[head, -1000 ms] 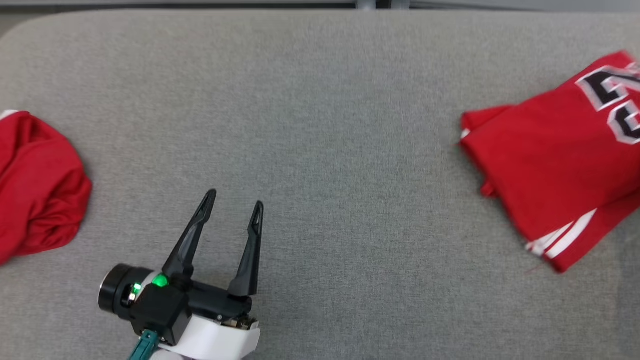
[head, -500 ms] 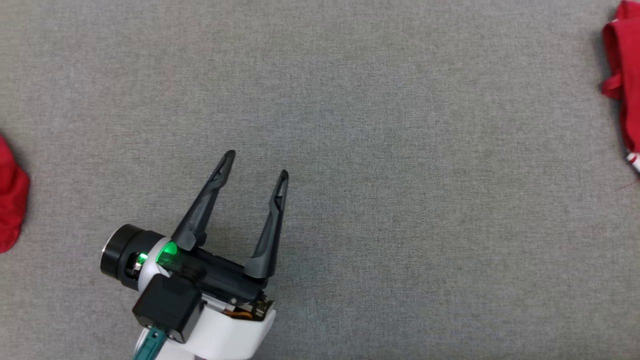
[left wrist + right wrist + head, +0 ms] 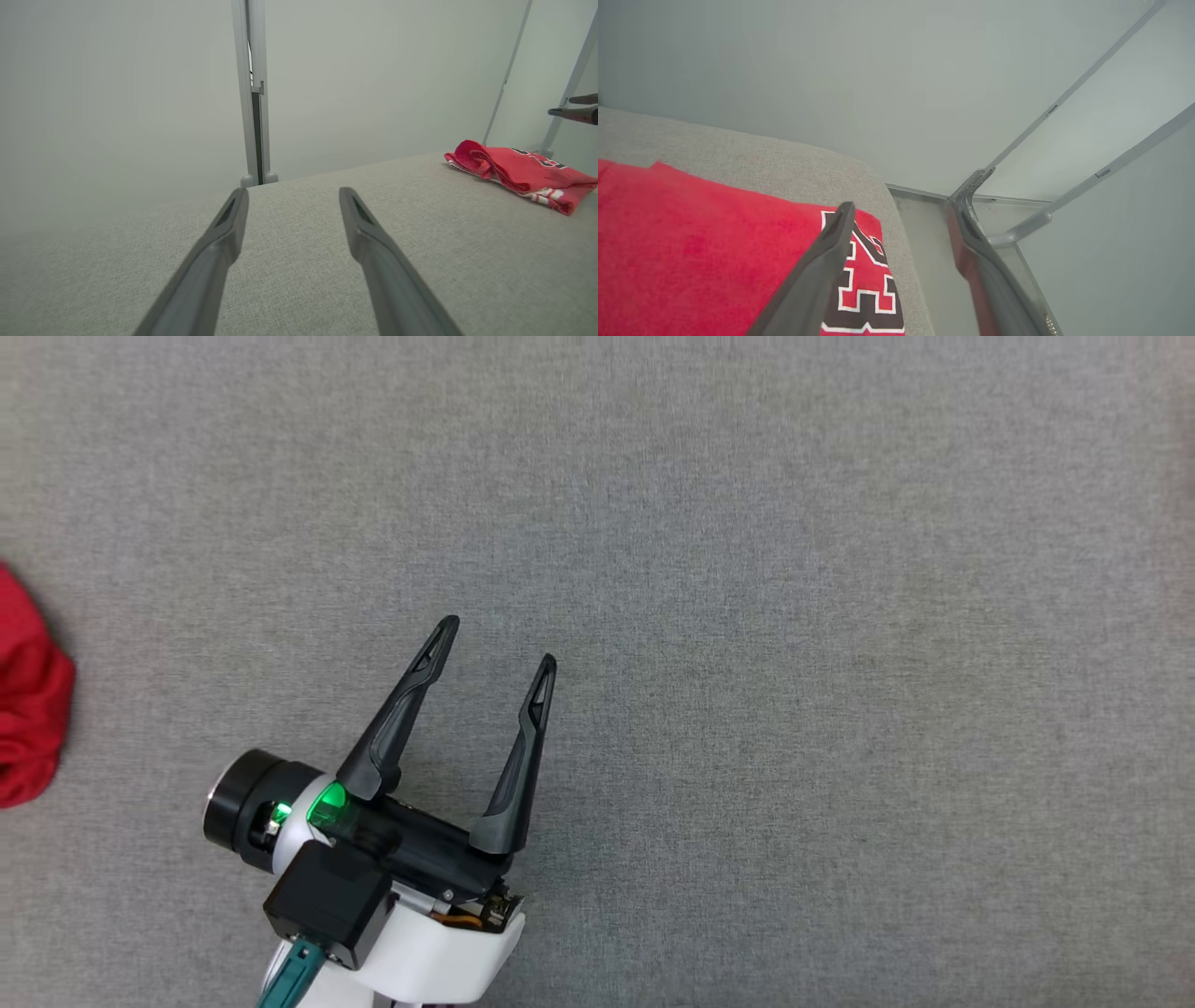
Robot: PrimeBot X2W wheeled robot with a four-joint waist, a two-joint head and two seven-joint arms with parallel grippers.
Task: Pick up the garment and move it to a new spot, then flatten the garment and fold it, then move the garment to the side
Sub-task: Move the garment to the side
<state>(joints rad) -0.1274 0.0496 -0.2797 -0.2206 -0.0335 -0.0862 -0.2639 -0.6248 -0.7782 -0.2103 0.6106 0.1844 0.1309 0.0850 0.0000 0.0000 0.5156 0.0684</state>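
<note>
The garment (image 3: 691,242) is a red jersey with a black-and-white number, lying folded near the table's rounded corner. My right gripper (image 3: 903,203) stands open just over its numbered end, with nothing between the fingers; one finger crosses the cloth, the other reaches past the table's edge. From the left wrist view the folded garment (image 3: 518,170) lies far to the right, with the right gripper (image 3: 559,106) above it. My left gripper (image 3: 499,640) is open and empty over bare grey cloth at the lower left, and its fingers (image 3: 219,252) point across the table toward the wall.
A second red garment (image 3: 28,709) sits bunched at the far left edge of the grey fabric table (image 3: 747,616). A pale wall with a vertical metal post (image 3: 254,93) stands behind the table. Floor and metal frame bars (image 3: 1017,228) lie beyond the corner.
The head camera has moved in closer, and my right gripper has moved the folded garment out of the picture to the right. The left gripper has stayed open and moved a little.
</note>
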